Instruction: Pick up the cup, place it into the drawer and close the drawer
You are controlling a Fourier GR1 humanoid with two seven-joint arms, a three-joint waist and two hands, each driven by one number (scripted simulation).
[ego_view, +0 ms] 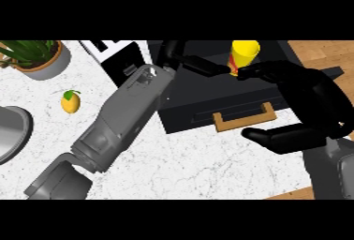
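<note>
The yellow cup (245, 50), with a red band low on its side, stands upright over the dark drawer (207, 101), near the drawer's far end. The drawer's front carries a wooden handle (243, 120) and faces me. My left hand (188, 60) lies at the drawer's far left, fingers stretched out towards the cup's base and ending just beside it. From the right, my right hand (314, 101) hangs over the drawer with its fingers (266, 70) bent close to the cup's lower right and its thumb (280, 137) spread far away over the counter. Neither hand wraps the cup.
On the marble counter (200, 164) a potted plant (34, 55) stands at the far left, with a small yellow fruit (70, 102) below it. A metal bowl's rim (15, 133) shows at the left edge. A white and black box (114, 49) sits to the left of the drawer.
</note>
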